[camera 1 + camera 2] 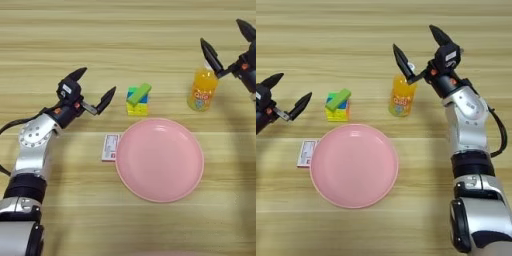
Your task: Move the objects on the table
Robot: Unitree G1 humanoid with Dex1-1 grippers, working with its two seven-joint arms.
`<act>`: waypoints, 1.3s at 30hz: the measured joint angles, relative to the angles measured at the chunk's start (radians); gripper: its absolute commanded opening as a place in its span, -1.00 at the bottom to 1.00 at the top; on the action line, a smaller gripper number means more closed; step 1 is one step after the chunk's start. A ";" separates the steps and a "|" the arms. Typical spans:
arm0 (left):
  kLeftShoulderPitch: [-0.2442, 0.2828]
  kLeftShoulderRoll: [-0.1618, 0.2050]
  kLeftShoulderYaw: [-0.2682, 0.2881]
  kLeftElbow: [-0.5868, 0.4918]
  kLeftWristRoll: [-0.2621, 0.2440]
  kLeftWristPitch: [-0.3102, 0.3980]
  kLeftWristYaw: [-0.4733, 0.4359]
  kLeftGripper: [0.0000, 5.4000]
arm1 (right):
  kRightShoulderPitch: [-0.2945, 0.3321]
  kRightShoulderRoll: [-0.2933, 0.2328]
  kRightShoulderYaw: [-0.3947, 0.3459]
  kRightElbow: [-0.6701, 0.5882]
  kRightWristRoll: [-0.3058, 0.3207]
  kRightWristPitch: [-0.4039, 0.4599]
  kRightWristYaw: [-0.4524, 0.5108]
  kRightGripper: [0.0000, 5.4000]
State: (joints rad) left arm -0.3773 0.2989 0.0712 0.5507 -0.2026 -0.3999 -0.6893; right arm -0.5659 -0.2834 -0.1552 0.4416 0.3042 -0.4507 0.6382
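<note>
A large pink plate [160, 159] lies in the middle of the wooden table [125, 45]. The flat white-and-red box [109, 147] touches its left rim. Behind the plate a green block [139, 93] lies tilted on top of a blue-green-yellow cube [137, 105]. The orange juice bottle [402, 96] stands upright at the right. My right gripper [418, 46] is open just above and behind the bottle's top, whose cap is partly hidden behind one finger. My left gripper [94, 88] is open, left of the cube and apart from it, holding nothing.
The left arm [35, 145] reaches in from the lower left and the right arm [468, 140] from the lower right. Bare wood lies behind the objects and in front of the plate.
</note>
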 measured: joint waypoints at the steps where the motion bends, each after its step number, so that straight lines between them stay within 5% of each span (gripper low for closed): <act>1: 0.000 0.000 -0.001 0.000 0.000 0.000 0.000 1.00 | 0.005 0.002 0.000 -0.017 0.002 0.002 0.000 0.99; 12: -0.026 -0.014 -0.075 0.003 0.027 0.005 -0.021 1.00 | 0.043 0.015 0.011 -0.153 0.046 0.056 0.000 0.99; 19: -0.137 -0.082 -0.151 0.126 0.096 0.044 -0.013 1.00 | 0.048 0.019 0.020 -0.163 0.045 0.072 -0.001 0.99; 26: -0.201 -0.130 -0.158 0.231 0.113 0.042 -0.014 1.00 | 0.063 0.021 0.026 -0.160 0.042 0.072 -0.001 0.99; 39: -0.239 -0.155 -0.157 0.364 0.123 0.073 -0.011 1.00 | 0.069 0.022 0.032 -0.165 0.042 0.075 -0.002 0.99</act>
State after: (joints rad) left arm -0.6159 0.1434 -0.0857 0.9149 -0.0793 -0.3270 -0.7002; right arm -0.4973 -0.2618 -0.1233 0.2771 0.3462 -0.3752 0.6367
